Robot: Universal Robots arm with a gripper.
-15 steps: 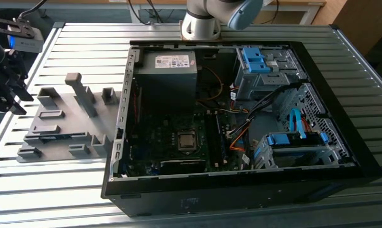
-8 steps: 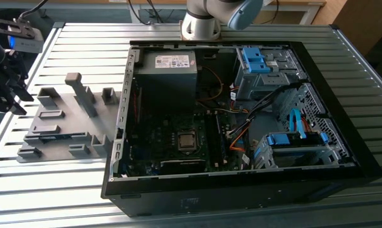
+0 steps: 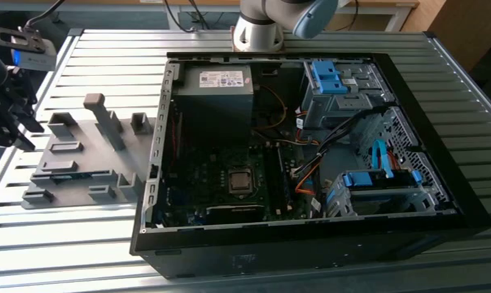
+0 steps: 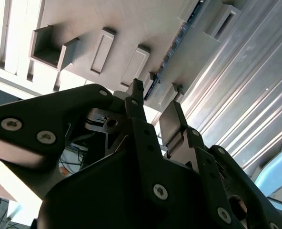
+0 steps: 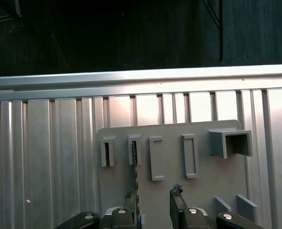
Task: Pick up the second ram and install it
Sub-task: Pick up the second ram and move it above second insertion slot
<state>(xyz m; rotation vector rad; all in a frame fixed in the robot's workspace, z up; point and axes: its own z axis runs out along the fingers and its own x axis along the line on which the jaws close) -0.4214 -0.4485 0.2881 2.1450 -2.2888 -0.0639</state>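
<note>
Hovering above the grey holder tray (image 3: 82,160) on the desk (image 3: 66,244), the claw (image 5: 154,192) stood open and empty. The second ram (image 4: 172,52) sat on edge in its holder slot, just beside one fingertip and not yet between the two. Pick-up stage, I reckoned, with that ram not yet installed in the open computer case (image 3: 229,253). A clean grip called for centring on that thin board.
</note>
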